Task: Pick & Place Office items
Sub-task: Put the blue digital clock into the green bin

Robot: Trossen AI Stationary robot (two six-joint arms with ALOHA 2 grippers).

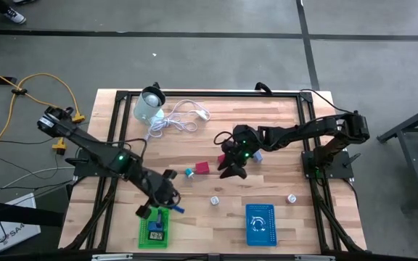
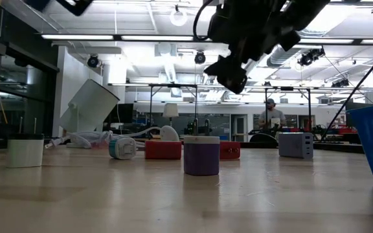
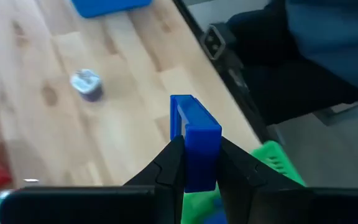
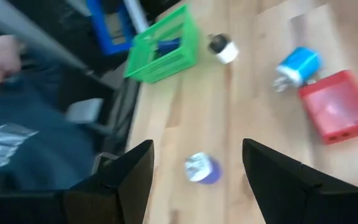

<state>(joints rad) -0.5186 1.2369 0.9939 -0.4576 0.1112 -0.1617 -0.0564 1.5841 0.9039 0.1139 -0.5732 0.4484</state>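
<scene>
Left gripper (image 3: 197,168) grips a blue block (image 3: 194,140) between its narrowed fingers, and in the high view we see it at about seven o'clock on the table (image 1: 281,116), just above the green basket (image 1: 153,230). That basket already holds something blue, so we judge at least one piece placed and this one close to following. The blue basket (image 1: 260,225), at five o'clock, shows nothing we can make out inside.

Our right gripper (image 4: 197,155) hangs with its fingers spread wide and empty near the table's centre. Most of the job is left, by our reckoning. Still loose on the wood, from largest down: a red box (image 1: 202,168), a blue-and-white plug (image 1: 189,172), a white-topped purple pot (image 1: 215,200) toward six o'clock, and a small white piece (image 1: 292,198) at four o'clock.
</scene>
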